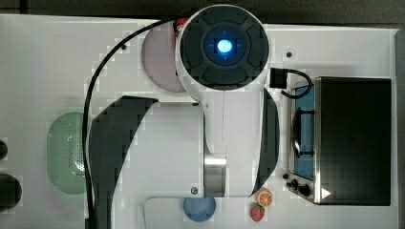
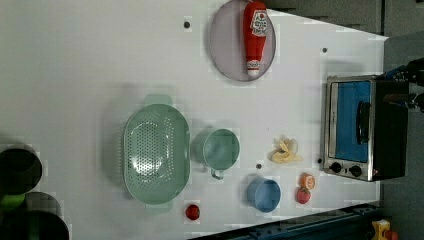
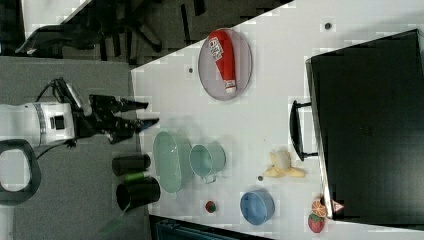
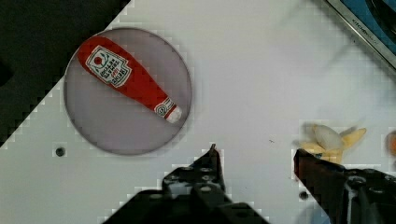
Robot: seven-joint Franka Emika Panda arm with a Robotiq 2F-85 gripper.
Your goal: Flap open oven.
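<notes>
Oven | door closed, blue glass, dark handle | end effector fingers apart, empty

bare table before oven, banana near

The white table is lit brightly and evenly from overhead, and is washed almost to pure white in the top view. Soft grey shadows are cast beside the green colander and the mug in the left view. A blue glow is seen on the arm's cap. Blocky artefacts are scattered around object edges in every view. The peeled banana is rendered blurred in the wrist view, and dark corners are left underexposed.
</notes>
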